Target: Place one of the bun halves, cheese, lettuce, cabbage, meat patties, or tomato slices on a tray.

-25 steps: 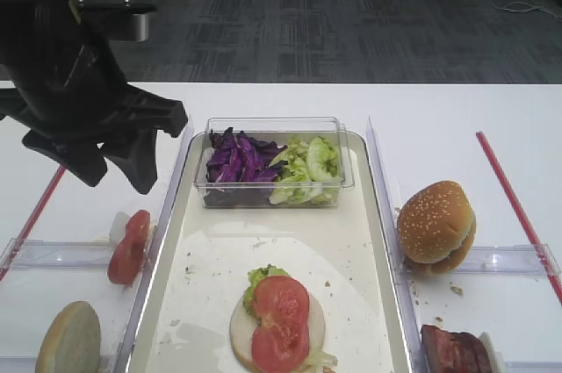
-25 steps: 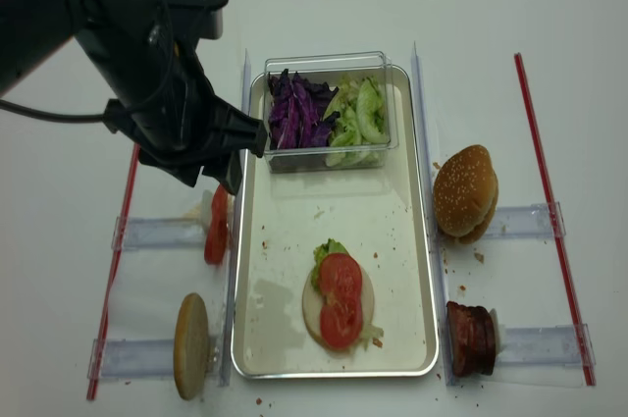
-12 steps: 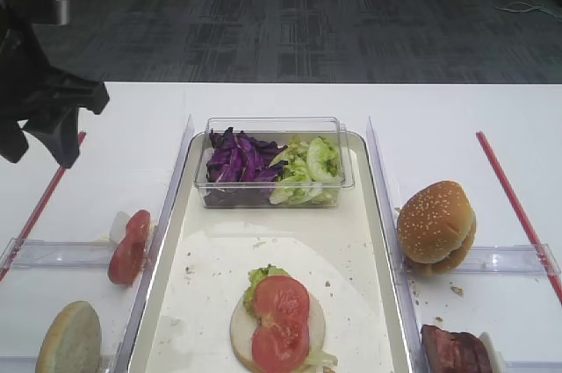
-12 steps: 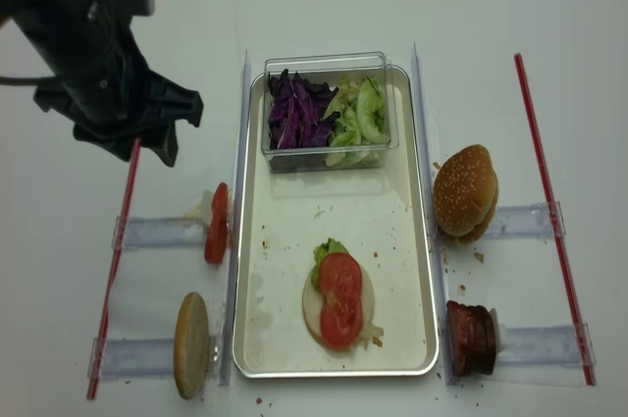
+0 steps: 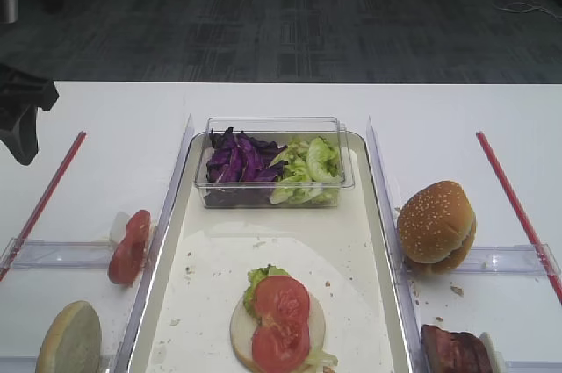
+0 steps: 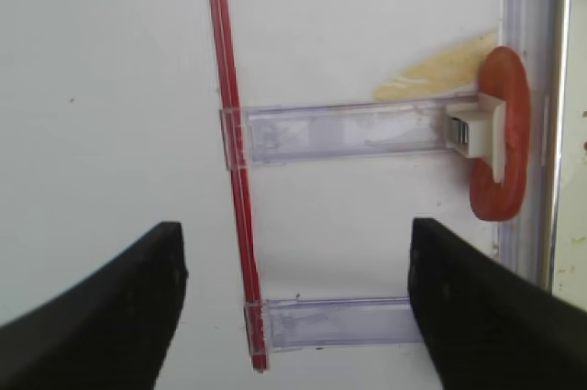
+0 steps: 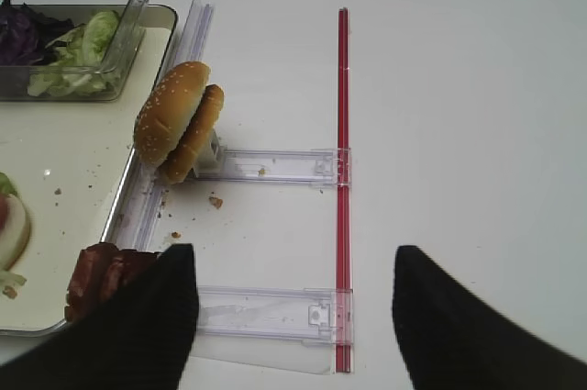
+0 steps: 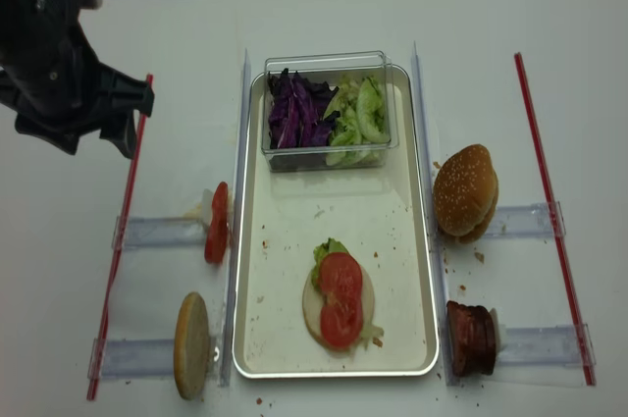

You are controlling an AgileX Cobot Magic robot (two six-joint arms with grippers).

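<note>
The cream tray carries a bun half topped with lettuce and two tomato slices. Left of it, a tomato slice stands on edge in a clear holder, and a bun half stands nearer the front. On the right are a sesame bun and meat patties. Cabbage and lettuce fill a clear tub. No cheese shows. My left gripper hangs open and empty far left of the tray. My right gripper is open and empty, away from the patties.
Red strips run down the table on both sides, joined to clear plastic holders. Clear rails line the tray's long edges. Crumbs lie around the sesame bun.
My left arm has drawn back from the tray's left edge to the far left of the table. The food has not moved.
</note>
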